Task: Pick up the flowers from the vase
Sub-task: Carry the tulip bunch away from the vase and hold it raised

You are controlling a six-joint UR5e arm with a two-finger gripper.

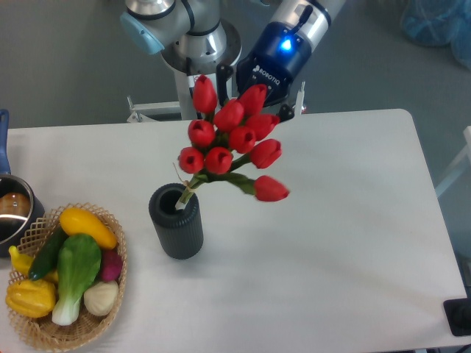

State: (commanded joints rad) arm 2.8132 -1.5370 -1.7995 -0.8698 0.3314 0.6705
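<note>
At the near left corner of the smooth white table (346, 243) sits a woven wicker basket (110, 294) heaped with glossy plastic-looking vegetables: a yellow squash (87, 226), a dark green cucumber (45, 254), a green-and-white bok choy (75, 276) and a pale bulb like an onion (101, 297). Just behind it, at the left edge, a shiny metal pot (13, 213) is partly cut off.

Near the basket stands the vase (176, 223), a dark grey cylinder with ribbed sides and a round open mouth. The flowers (232, 143), smooth red closed tulip buds on short green stems, hang in the air above and to the right of the vase, tilted, with the bound stem ends just over the rim; whether they touch it cannot be told.

Farther back, the black end effector (250, 99) is clenched on the top of the bunch, its fingers mostly hidden behind the buds. Its body carries white lettering that looks like "ROBOTIQ" and a glowing blue light (282, 45). The arm's grey and pale blue joints (173, 22) rise behind.
</note>
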